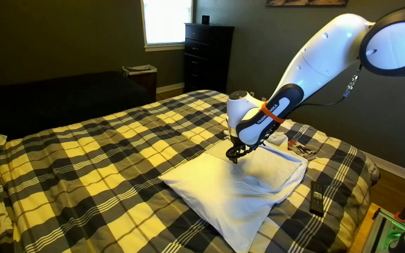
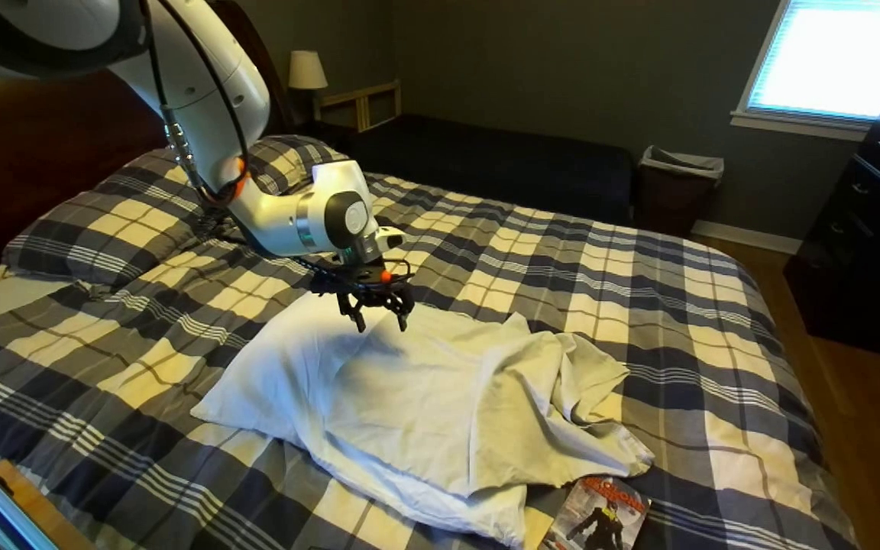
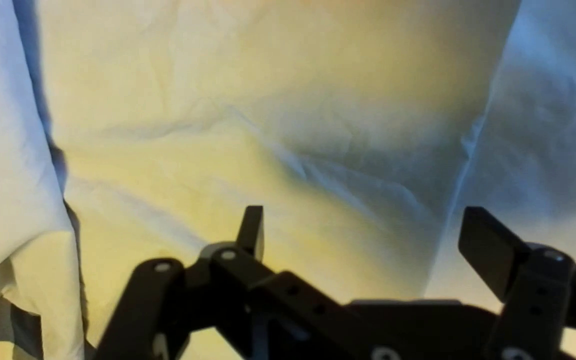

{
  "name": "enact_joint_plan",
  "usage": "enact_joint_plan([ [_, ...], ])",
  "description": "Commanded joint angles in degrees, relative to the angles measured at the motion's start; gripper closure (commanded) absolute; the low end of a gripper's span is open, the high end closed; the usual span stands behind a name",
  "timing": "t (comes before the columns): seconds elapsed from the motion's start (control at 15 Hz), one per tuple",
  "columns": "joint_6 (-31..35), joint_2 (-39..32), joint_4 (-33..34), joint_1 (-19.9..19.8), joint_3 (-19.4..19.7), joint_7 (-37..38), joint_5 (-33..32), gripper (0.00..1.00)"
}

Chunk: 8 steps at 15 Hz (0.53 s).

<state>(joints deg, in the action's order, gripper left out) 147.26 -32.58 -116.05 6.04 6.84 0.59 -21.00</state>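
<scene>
Two fingers (image 3: 490, 252) stand well apart: your jaws are spread wide, gripping nothing, hanging over the white cloth (image 2: 409, 412) and seemingly clear of it. Cloth lies on the plaid bedspread (image 1: 93, 168); matte, finely wrinkled. Smooth and puffed toward a pointed corner, bunched into deep folds at the opposite end. Bedspread around it: rumpled, dark and pale checks.

Wrist view gives you a raised crease and a long straight fold in the cloth beneath the jaws. In an exterior view you get the whole remote (image 1: 317, 199), slim, black, button-covered, just beside the cloth; the fingers nearly line up there, masking their gap. A lamp (image 2: 307, 70) with a pale shade shows only in an exterior view, well apart from the cloth, beyond the checked pillows (image 2: 111, 221).

In both exterior views: flat case (image 2: 600, 518) with a printed cover, at the cloth's edge; you can't tell book from disc box. Dark dresser (image 1: 202, 56): well apart from the cloth. In the way: your white arm (image 1: 315, 59), hiding part of the cloth in an exterior view.
</scene>
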Motion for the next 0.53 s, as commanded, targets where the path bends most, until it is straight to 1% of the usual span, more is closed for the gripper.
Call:
enact_joint_plan([
  [0.0,-1.8,-2.2,2.0,1.2,0.5,0.6,-1.7,0.00],
  [0.47,-3.2,-4.7,4.4,2.5,1.2,1.7,-2.5,0.00],
])
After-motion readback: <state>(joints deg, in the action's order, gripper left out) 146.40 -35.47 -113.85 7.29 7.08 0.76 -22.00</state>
